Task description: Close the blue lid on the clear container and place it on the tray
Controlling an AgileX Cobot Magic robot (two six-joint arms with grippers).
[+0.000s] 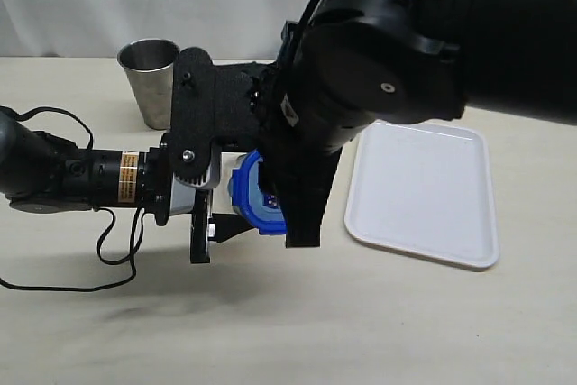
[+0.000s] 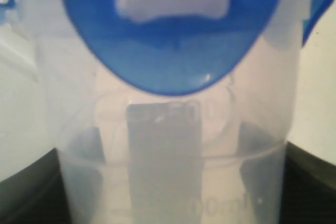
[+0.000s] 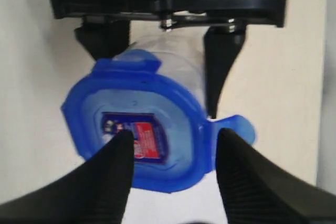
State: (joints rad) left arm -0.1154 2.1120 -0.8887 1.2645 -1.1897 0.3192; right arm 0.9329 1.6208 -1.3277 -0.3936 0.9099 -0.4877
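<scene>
The clear container point(image 2: 173, 145) fills the left wrist view, and my left gripper point(image 2: 168, 161) is shut on it; its dark fingers point(image 2: 84, 166) show through the translucent walls. The blue lid point(image 3: 142, 129), with its red-and-white sticker, sits on the container's mouth. One flap point(image 3: 239, 128) sticks outward. My right gripper point(image 3: 174, 132) hovers open just over the lid, one fingertip over the sticker and the other by the rim. In the exterior view the lid point(image 1: 252, 196) peeks out beneath the right arm. The white tray point(image 1: 424, 191) lies to the right.
A steel cup point(image 1: 149, 78) stands at the back left. The bulky right arm point(image 1: 406, 33) hides the middle back of the table. A black cable point(image 1: 99, 250) loops on the table under the left arm.
</scene>
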